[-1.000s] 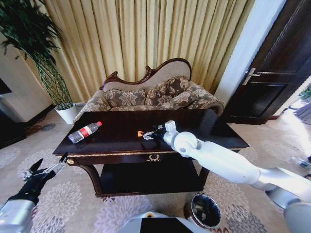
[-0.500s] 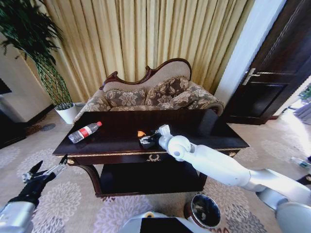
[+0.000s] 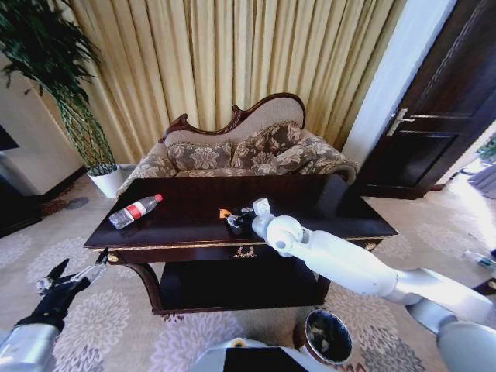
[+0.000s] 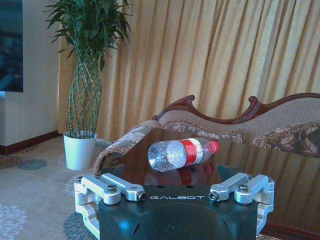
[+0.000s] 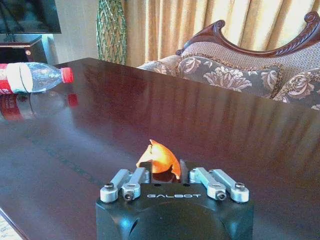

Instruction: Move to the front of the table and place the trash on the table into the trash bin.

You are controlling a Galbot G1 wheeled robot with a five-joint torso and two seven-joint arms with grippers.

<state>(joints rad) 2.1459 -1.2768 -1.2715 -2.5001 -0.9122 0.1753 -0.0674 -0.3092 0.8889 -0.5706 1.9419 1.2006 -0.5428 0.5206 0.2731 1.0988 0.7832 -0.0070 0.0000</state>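
An orange scrap lies at the middle of the dark table. My right gripper rests low on the tabletop right at it. In the right wrist view the orange scrap sits between the drawn-in fingers, which are still closing on it. A clear bottle with a red label lies on its side at the table's left end; it also appears as the bottle and the bottle. My left gripper hangs open beside the table's left front corner. The trash bin stands on the carpet below my right arm.
A carved-back patterned sofa stands close behind the table. A tall plant in a white pot is at the back left, a dark door at the right. Patterned carpet surrounds the table.
My right gripper has edged left across the tabletop up to the orange scrap. My left gripper has sunk slightly toward the lower left. The bottle has not moved.
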